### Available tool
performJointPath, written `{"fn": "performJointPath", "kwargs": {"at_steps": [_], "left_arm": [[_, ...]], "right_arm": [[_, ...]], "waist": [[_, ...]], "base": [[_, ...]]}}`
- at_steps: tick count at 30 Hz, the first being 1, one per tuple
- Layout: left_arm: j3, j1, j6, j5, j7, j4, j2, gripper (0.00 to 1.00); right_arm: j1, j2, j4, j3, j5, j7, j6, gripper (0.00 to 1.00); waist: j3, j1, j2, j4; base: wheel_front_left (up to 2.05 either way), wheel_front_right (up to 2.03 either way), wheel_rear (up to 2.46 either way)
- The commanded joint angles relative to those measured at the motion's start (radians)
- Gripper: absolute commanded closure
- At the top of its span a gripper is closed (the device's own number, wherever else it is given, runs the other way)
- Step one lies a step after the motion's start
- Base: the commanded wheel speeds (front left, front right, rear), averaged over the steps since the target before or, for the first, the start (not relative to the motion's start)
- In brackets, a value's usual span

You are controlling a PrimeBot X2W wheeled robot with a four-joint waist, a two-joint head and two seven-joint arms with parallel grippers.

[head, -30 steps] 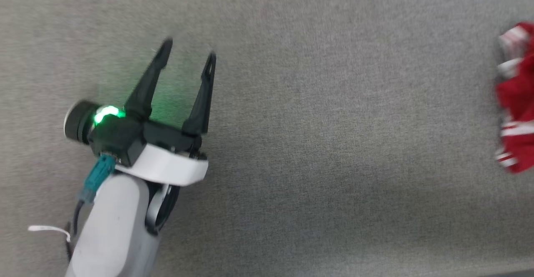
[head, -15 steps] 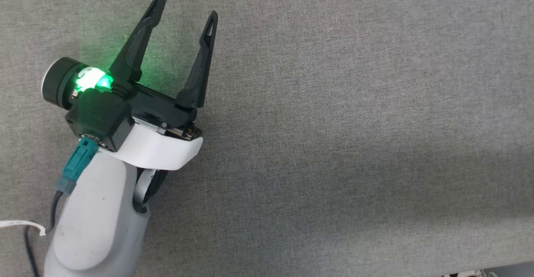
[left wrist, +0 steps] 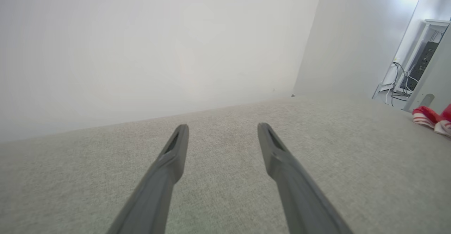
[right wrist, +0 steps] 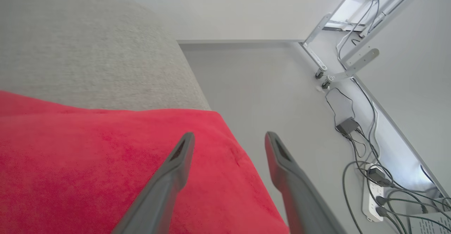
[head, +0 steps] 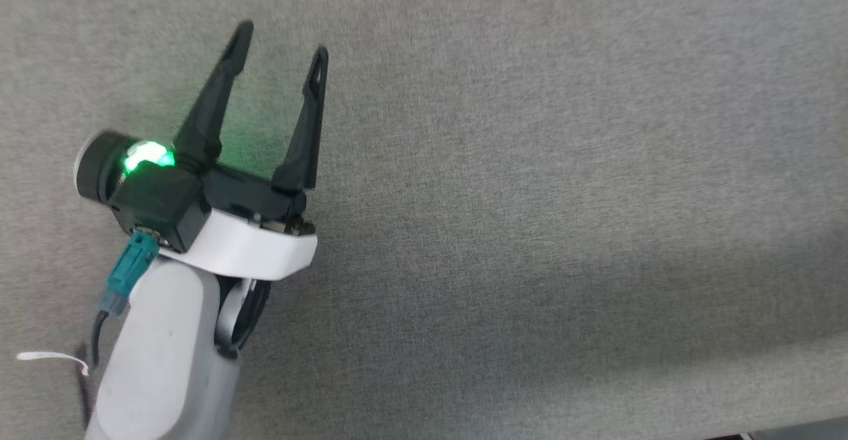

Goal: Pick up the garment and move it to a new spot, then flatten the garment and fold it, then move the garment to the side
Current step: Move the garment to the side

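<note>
Soft red fabric garment (right wrist: 105,163): solid red, white-and-red stripes at one edge.
Grey woven-fabric bench (head: 530,195): flecked grey.
Left gripper (head: 282,39): black fingers, white collar, green light.
Cable plug (head: 126,281): teal.

Soft, even light throughout; motion blur smears the head view around the left gripper (head: 281,37), whose green lamp (head: 149,155) tints the grey surface (head: 530,162) beside it, a dim shadow band crosses the lower right, and glare whitens the left wrist view's upper right.

Flat grey woven-fabric surface (head: 530,195), with just a soft red shirt with striped white trim (left wrist: 424,115) lying right by its edge.
</note>
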Motion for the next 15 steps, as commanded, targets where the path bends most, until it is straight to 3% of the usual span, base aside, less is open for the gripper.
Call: {"fn": "performJointPath", "kwargs": {"at_steps": [1, 15], "left_arm": [[0.007, 0.022, 0.002, -0.004, -0.002, 0.007, -0.003, 0.00], [0.104, 0.247, 0.002, -0.055, -0.002, 0.136, -0.070, 0.00]], "right_arm": [[0.015, 0.009, -0.013, 0.007, 0.007, -0.010, -0.002, 0.00], [0.216, 0.149, -0.300, 0.201, 0.024, -0.067, -0.002, 0.00]], "waist": [[-0.042, 0.0000, 0.0000, 0.003], [-0.297, 0.0000, 0.0000, 0.088]], "base": [[0.00, 0.00, 0.00], [0.00, 0.00, 0.00]]}}
